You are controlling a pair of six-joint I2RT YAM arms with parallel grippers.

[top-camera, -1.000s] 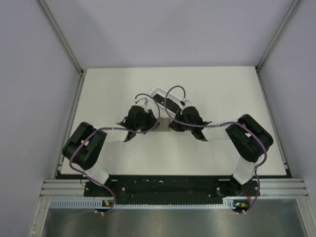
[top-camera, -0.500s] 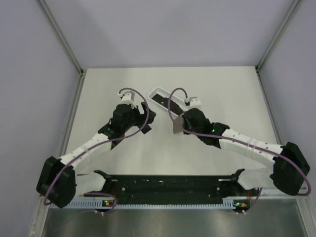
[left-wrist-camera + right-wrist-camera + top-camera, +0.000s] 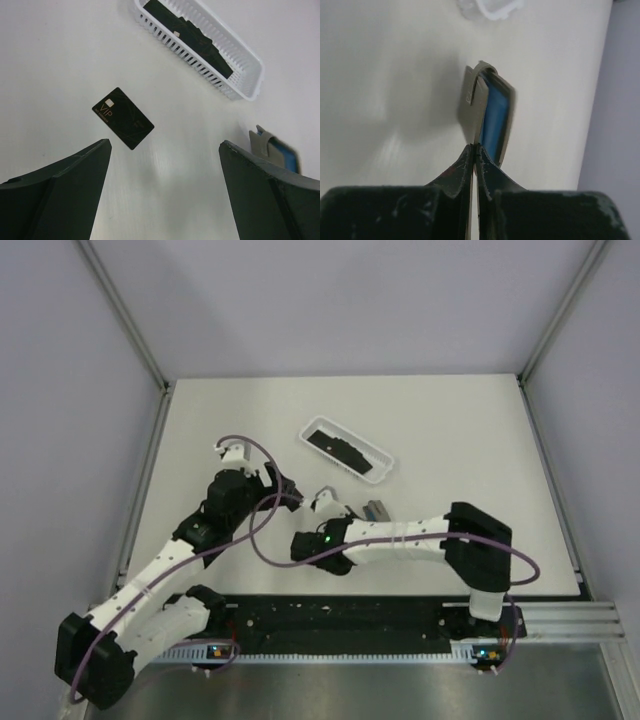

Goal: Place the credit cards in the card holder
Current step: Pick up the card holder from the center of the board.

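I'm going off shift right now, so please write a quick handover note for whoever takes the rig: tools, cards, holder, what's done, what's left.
Left tool: open and empty, over the table, close to a loose VIP card lying flat there.
Right tool: shut on the grey lid of the card holder, which is open, with its blue inside showing.
Other black cards lie in the white tray.
Done: holder open and gripped; no card shows inside it.
Left: every visible card has to go in.
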